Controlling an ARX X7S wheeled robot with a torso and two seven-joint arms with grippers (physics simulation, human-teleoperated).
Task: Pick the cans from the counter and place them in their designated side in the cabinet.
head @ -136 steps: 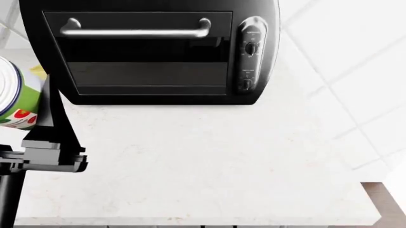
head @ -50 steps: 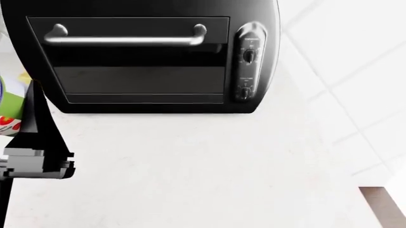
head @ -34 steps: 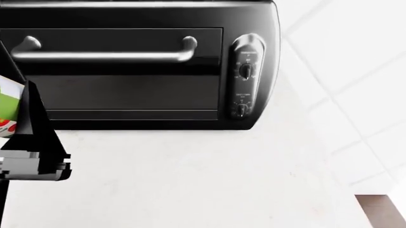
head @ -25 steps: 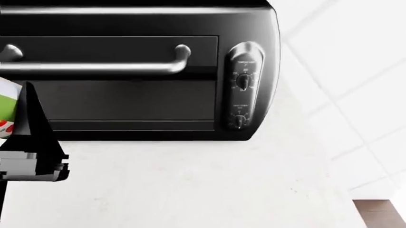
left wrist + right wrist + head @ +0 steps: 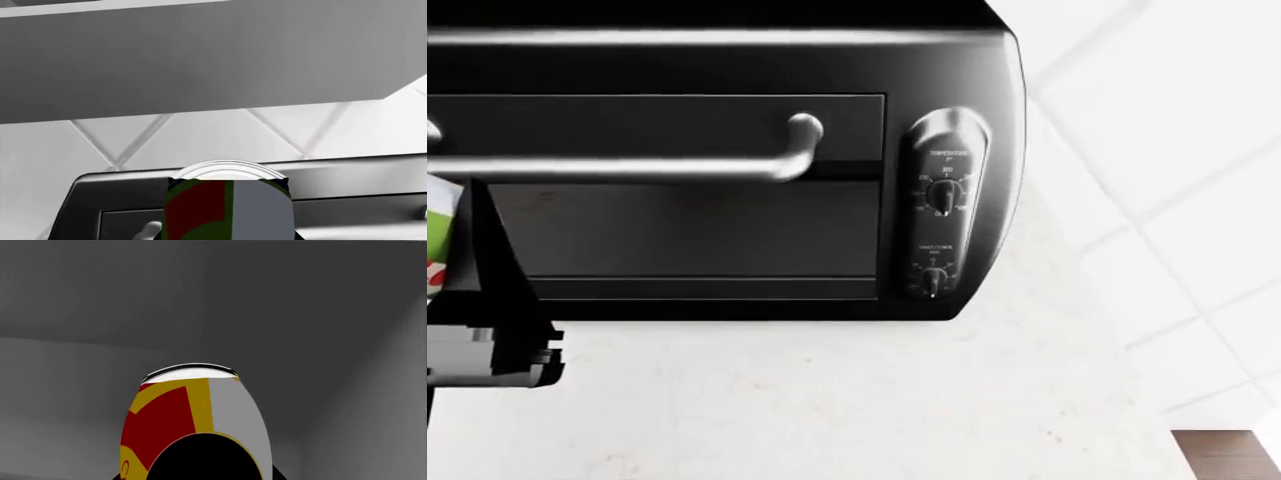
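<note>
Our left pincer (image 5: 454, 290) grips the green can (image 5: 228, 210) above the surface (image 5: 827, 400), before the toaster oven (image 5: 721, 160). Our right pincer clamps the red can (image 5: 193, 425) against grey panels.

green can (image 5: 435, 235) cropped at head view's edge, right hand unseen

Two cans: green-labelled can (image 5: 227, 210), red can (image 5: 193, 425); one toaster oven (image 5: 721, 160)
</note>
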